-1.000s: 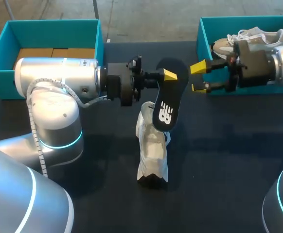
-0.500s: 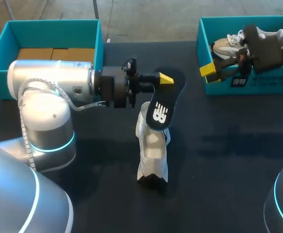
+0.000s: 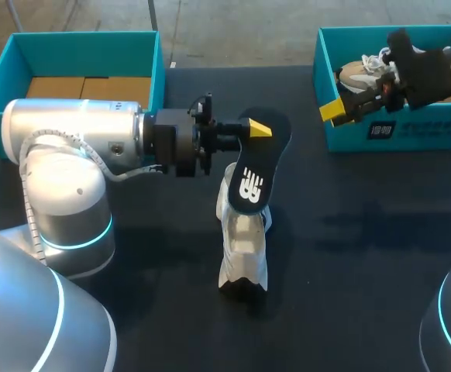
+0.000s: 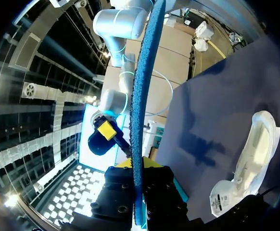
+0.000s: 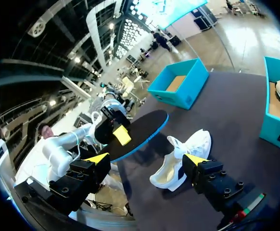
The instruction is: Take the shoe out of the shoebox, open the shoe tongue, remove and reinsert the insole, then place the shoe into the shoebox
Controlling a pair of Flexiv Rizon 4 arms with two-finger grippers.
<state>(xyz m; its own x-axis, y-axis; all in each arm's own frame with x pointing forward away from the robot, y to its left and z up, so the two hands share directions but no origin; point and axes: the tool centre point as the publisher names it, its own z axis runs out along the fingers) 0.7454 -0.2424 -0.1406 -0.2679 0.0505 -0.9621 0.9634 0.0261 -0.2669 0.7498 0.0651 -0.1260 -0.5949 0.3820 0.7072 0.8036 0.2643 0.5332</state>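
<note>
A white shoe (image 3: 241, 240) lies on the dark table, heel toward the front edge, its opening facing up. Just above its toe end my left gripper (image 3: 253, 129) is shut on the black insole (image 3: 250, 172), which hangs tilted down toward the shoe. In the left wrist view the insole (image 4: 141, 96) shows edge-on between the fingers, with the shoe (image 4: 255, 159) below and beside it. My right gripper (image 3: 335, 111) is open at the front wall of the right teal shoebox (image 3: 411, 132). Its wrist view shows its gripper (image 5: 147, 159) empty, looking at the insole (image 5: 140, 129) and the shoe (image 5: 183, 159).
A second shoe (image 3: 365, 74) lies inside the right shoebox. Another teal box (image 3: 78, 46) with a cardboard bottom stands at the back left, behind my left arm (image 3: 70, 139). The dark table (image 3: 365, 248) spreads around the shoe.
My left arm has drawn back to the left, bringing the insole closer over the shoe. My right gripper has pulled away to the right and back, toward its shoebox.
</note>
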